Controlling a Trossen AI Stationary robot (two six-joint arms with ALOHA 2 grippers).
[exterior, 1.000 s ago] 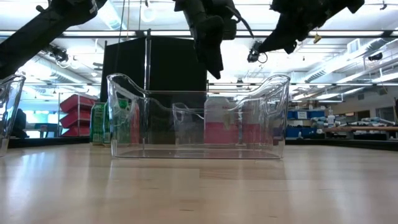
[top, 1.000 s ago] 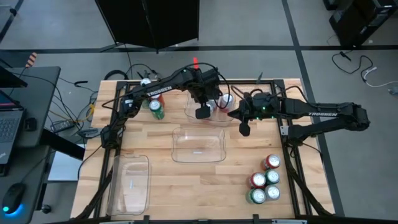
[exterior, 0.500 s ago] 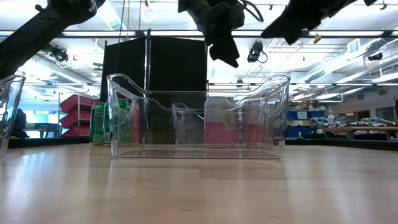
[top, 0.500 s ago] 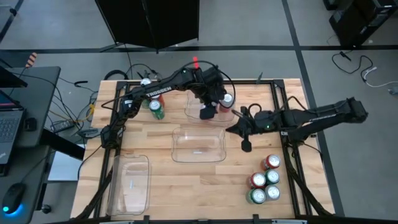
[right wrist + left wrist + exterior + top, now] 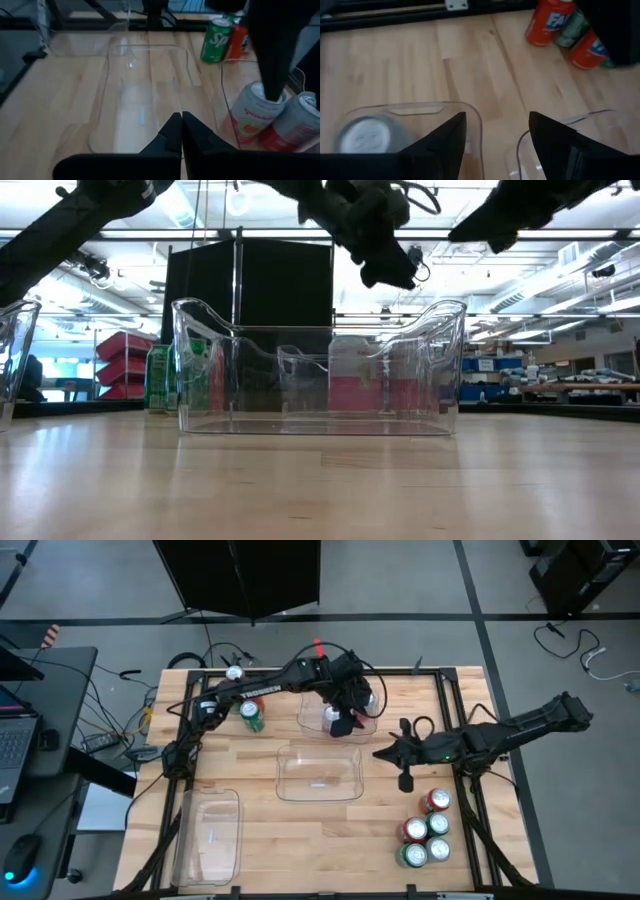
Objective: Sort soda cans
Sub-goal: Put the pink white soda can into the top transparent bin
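Note:
My left gripper (image 5: 345, 725) hangs open over the far clear bin (image 5: 308, 710), tipped down, with nothing between its fingers (image 5: 445, 145). Two silver-white and red soda cans (image 5: 252, 117) stand upright in that bin; the silver top of one (image 5: 365, 135) shows just beside my left fingers. My right gripper (image 5: 405, 781) is shut and empty, above the table right of the middle bin (image 5: 288, 780). A green can (image 5: 251, 716) and a red one stand at the far left. Several red and green cans (image 5: 425, 830) stand together at the near right.
A third clear bin (image 5: 210, 835) lies at the near left with nothing in it. The middle bin (image 5: 320, 380) holds no cans. Bare wood lies between the bins and the near-right cans. Cables hang off the far left edge of the table.
My left gripper has gone a little toward the table's right edge over the far bin and has tipped and turned. My right gripper, still shut, has swung away from the far bin toward the near edge and sunk a little.

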